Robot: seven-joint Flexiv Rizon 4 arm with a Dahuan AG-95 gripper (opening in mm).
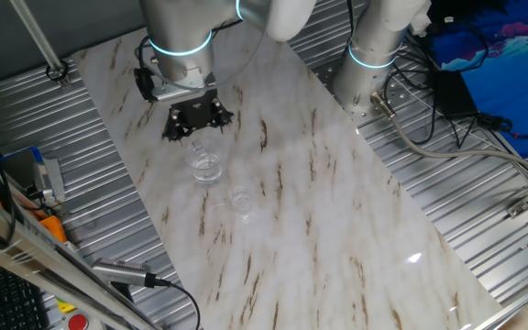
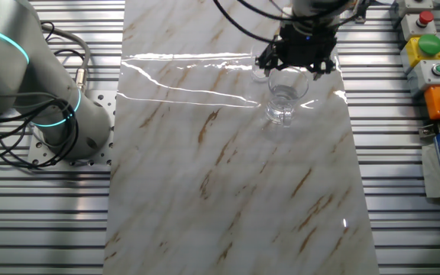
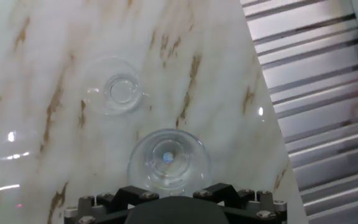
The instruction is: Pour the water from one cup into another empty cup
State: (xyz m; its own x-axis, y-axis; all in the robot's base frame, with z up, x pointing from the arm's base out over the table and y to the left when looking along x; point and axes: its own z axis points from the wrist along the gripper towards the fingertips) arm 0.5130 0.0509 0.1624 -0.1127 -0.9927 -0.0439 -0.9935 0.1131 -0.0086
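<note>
Bright overhead light streaks glare across the marble table (image 2: 205, 92); the hand view's right edge seems blurred.

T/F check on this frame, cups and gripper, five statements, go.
1. The larger tumbler stands upright on the marble table. True.
2. The gripper has lifted the larger tumbler off the table. False: the tumbler sits on the table, with the gripper just above it.
3. The smaller cup stands apart from the larger tumbler, not touching it. True.
4. The smaller cup lies on its side. False: the hand view shows it upright, mouth up.
5. The larger tumbler is tilted over the smaller cup, pouring. False: it is upright and no pour has started.
</note>
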